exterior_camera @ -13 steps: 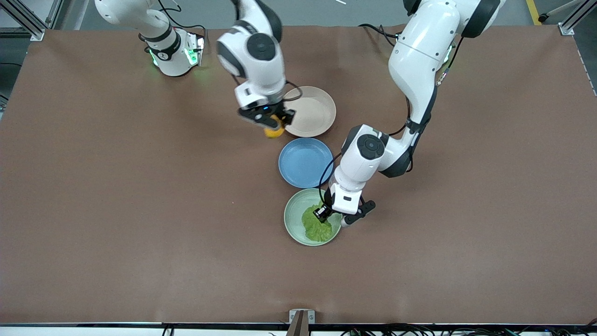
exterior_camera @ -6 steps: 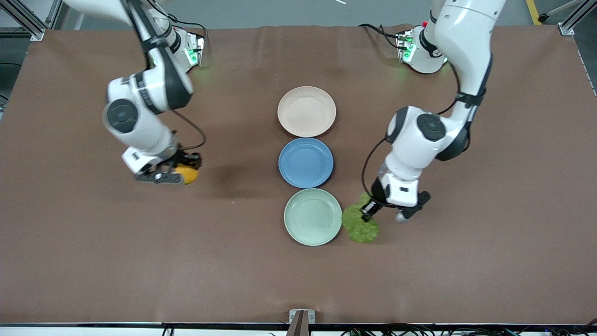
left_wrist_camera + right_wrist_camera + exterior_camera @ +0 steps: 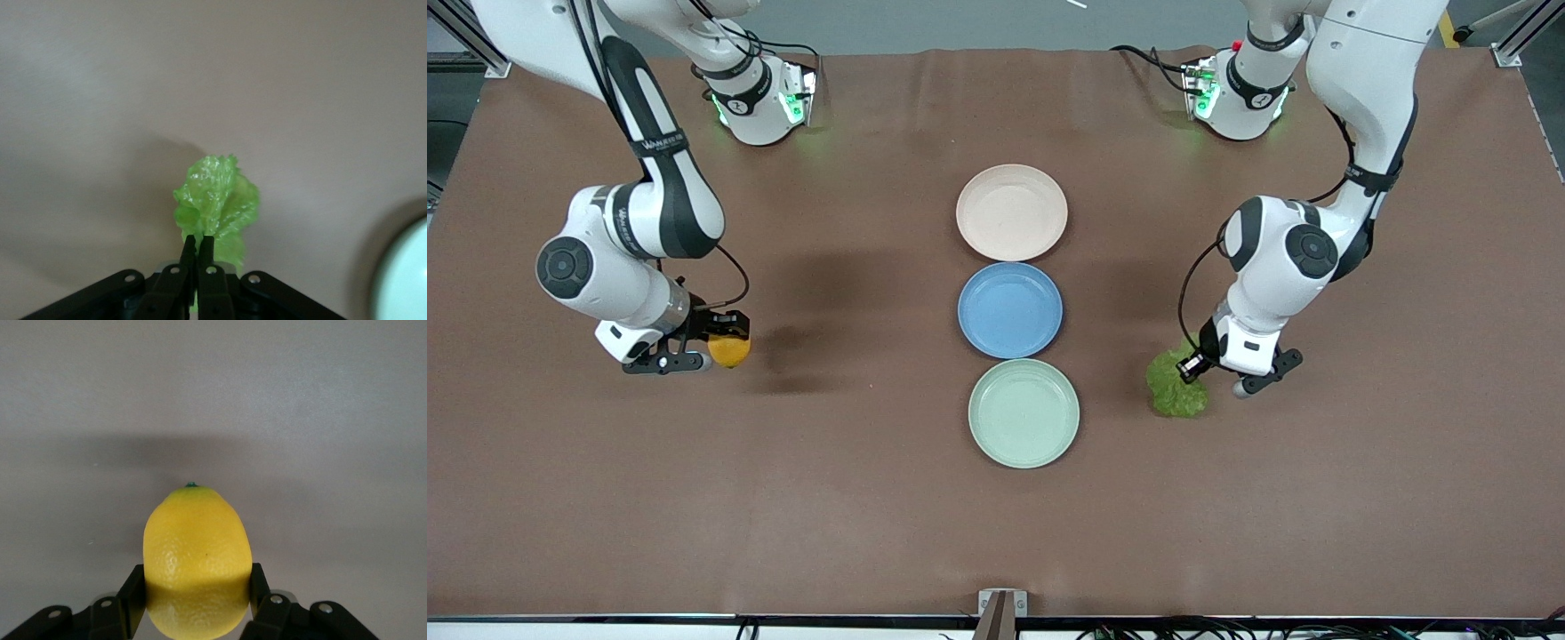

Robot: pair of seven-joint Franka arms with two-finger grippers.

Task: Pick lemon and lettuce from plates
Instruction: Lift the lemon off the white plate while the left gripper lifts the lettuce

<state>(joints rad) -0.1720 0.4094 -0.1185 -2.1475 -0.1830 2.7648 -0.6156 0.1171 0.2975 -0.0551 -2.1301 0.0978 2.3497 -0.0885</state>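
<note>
Right gripper (image 3: 713, 348): jaws clamped on the lemon (image 3: 729, 350), over bare table toward the right arm's end. Left gripper (image 3: 1199, 363): jaws nearly closed, pinching the lettuce (image 3: 1176, 392), apparently just above the table, beside the empty green plate (image 3: 1024, 413). Beige plate (image 3: 1011, 212) empty.

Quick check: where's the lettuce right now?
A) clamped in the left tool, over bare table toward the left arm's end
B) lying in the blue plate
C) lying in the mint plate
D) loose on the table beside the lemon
A: the lettuce hangs from the left tool, whose fingers are pinched on its stem over bare table, and the mint plate holds nothing.
</note>
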